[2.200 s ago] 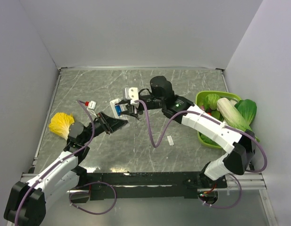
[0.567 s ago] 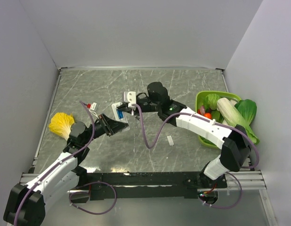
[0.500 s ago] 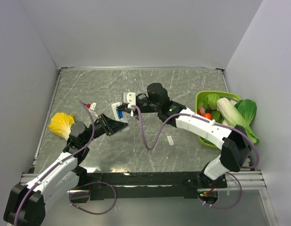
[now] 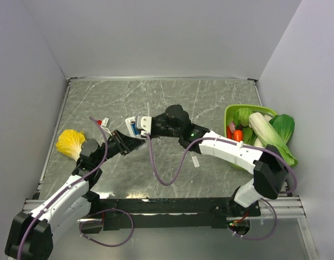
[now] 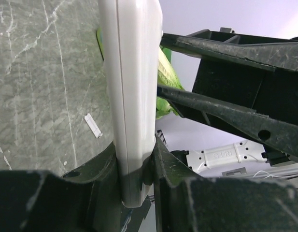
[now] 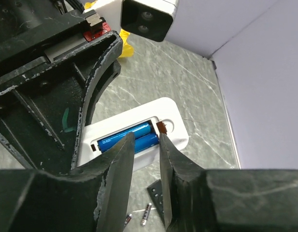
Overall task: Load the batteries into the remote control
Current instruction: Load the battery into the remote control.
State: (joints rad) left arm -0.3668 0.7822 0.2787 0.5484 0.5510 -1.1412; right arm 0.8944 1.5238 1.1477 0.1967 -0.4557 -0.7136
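My left gripper (image 4: pixel 132 138) is shut on the white remote control (image 4: pixel 135 122) and holds it above the table, its edge between the pads in the left wrist view (image 5: pixel 132 96). In the right wrist view the remote (image 6: pixel 180 133) faces up with its back compartment open, and the two blue batteries (image 6: pixel 117 139) lie side by side in it. My right gripper (image 6: pixel 145 136) is just over the compartment's end, jaws a narrow gap apart, one blue cell showing between the tips. The left gripper's fingers (image 6: pixel 98 72) show at the remote's other end.
A small white cover piece (image 4: pixel 195 161) lies on the table. Below the held remote are a black remote's corner (image 6: pixel 156 193) and two loose cells (image 6: pixel 145 214). A green basket (image 4: pixel 230 112) of vegetables stands at the right. A yellow vegetable (image 4: pixel 69 142) lies at the left.
My right gripper has moved left and down from just behind the remote to right over its battery compartment. The left gripper still holds the remote in about the same place.
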